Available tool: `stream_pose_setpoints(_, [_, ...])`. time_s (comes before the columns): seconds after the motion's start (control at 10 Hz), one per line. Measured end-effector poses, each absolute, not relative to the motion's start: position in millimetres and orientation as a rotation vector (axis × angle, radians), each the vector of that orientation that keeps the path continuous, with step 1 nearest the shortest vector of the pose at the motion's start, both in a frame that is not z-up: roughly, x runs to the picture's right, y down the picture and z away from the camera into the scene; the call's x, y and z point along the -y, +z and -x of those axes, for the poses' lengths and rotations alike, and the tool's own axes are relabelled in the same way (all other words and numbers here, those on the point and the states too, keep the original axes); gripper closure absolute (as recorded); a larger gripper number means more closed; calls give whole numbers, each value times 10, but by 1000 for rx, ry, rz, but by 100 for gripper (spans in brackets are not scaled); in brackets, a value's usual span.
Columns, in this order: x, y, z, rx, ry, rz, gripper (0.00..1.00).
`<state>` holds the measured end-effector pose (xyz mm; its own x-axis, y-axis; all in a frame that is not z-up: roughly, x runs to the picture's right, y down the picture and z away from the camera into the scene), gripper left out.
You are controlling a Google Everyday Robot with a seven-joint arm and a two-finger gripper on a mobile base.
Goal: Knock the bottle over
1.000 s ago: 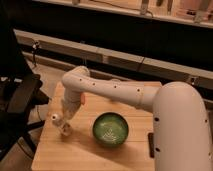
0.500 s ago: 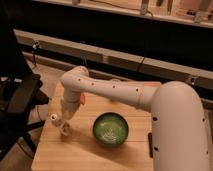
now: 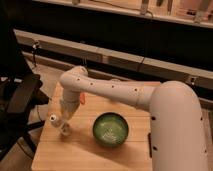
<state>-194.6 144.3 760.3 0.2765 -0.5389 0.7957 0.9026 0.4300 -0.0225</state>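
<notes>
The small clear bottle with a white cap is at the left of the wooden table, just left of the green bowl. My gripper hangs down from the white arm right beside the bottle, on its right side and touching or nearly touching it. A pale piece shows just below the gripper; I cannot tell whether it belongs to the bottle or the gripper. I cannot tell whether the bottle stands upright or leans.
A black office chair stands close to the table's left edge. A low ledge with cables runs behind the table. The arm's large white body covers the table's right side.
The gripper has stayed at about the same height beside the bottle. The bottle's cap has shifted very little. The bowl has not moved.
</notes>
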Motion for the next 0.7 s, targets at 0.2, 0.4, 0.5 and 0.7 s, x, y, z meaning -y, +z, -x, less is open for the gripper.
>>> stream_pose_setpoints(0.2, [-1454,7579,1932,840,-1022,514,100])
stream_pose_setpoints(0.4, [-1495,7533,1956,881,-1023,501,100])
stream_pose_setpoints(0.5, [-1512,7527,1974,894,-1025,501,100])
stream_pose_setpoints(0.7, [-1565,7530,1996,926,-1030,507,100])
